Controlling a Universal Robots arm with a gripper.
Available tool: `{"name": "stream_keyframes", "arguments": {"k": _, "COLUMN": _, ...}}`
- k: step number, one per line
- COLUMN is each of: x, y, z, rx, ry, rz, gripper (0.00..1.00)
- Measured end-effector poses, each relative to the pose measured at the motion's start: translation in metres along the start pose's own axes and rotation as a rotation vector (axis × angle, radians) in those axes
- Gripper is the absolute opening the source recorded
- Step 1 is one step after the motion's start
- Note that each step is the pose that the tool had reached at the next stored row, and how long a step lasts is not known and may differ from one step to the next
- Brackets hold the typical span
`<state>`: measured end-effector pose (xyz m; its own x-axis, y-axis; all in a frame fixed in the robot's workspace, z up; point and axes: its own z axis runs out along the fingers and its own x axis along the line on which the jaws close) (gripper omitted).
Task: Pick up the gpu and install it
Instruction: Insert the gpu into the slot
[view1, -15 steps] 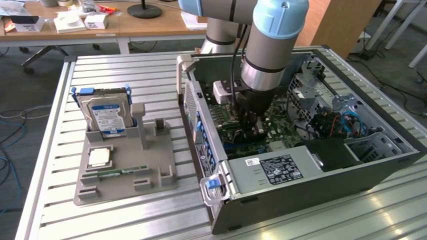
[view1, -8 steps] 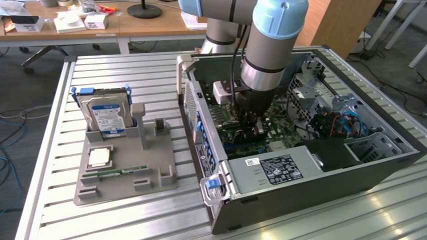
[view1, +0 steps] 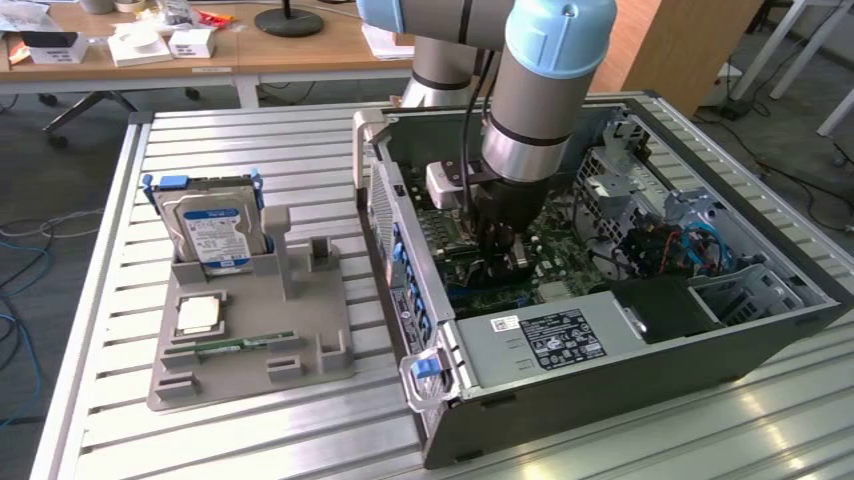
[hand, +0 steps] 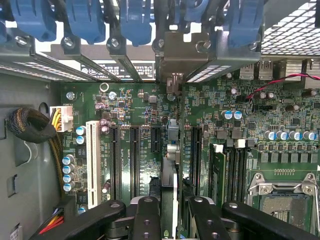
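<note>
Jaws closed on the gpu (hand: 170, 190), edge-on; we are holding it over the motherboard (hand: 210, 107) slots inside the open computer case (view1: 667, 365).

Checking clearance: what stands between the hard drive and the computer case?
In the exterior view, the grey holder's upright posts stand between hard drive and computer case.
</note>
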<state>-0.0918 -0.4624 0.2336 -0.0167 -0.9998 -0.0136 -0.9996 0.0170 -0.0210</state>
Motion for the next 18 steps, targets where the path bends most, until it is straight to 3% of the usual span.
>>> {"name": "stream_keyframes", "arguments": {"k": 18, "x": -0.0013, "y": 0.0008, "z": 0.0017, "rx": -0.0001, "ry": 0.0002, "rz": 0.000, "gripper": 0.26}}
